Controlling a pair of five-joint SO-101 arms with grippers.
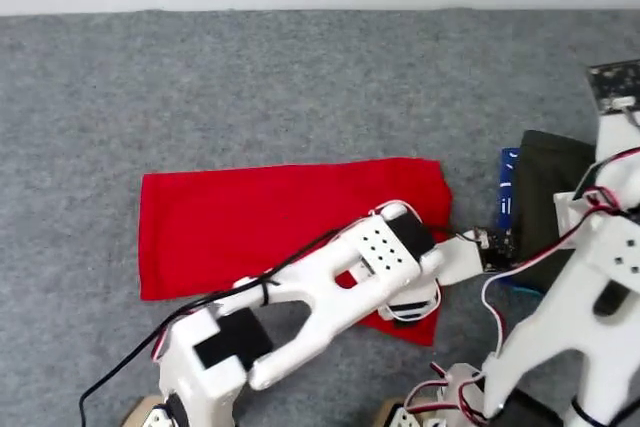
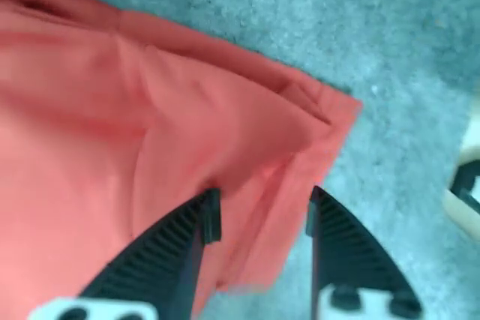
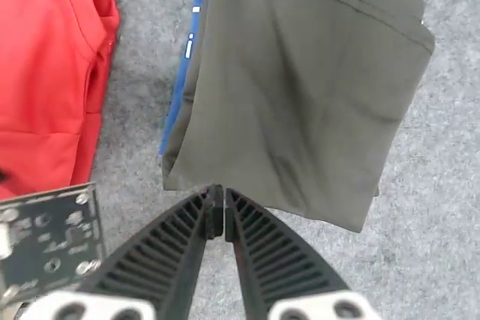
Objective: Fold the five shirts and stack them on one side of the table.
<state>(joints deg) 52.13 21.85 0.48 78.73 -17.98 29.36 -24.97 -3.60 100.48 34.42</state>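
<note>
The half-folded red shirt (image 1: pixel 250 217) lies on the gray carpet, the left gripper (image 2: pixel 259 215) over its corner with fingers (image 2: pixel 176 241) spread, likely to pinch another fold, while the right gripper (image 3: pixel 217 211), closed and empty, hangs over the dark folded shirt (image 3: pixel 300 88) beside it.

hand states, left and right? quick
Left hand: open, at the red shirt's edge.
Right hand: closed, empty, by the dark shirt.

The dark shirt (image 3: pixel 300 95) hides most of the blue shirt (image 3: pixel 180 99) beneath it.
</note>
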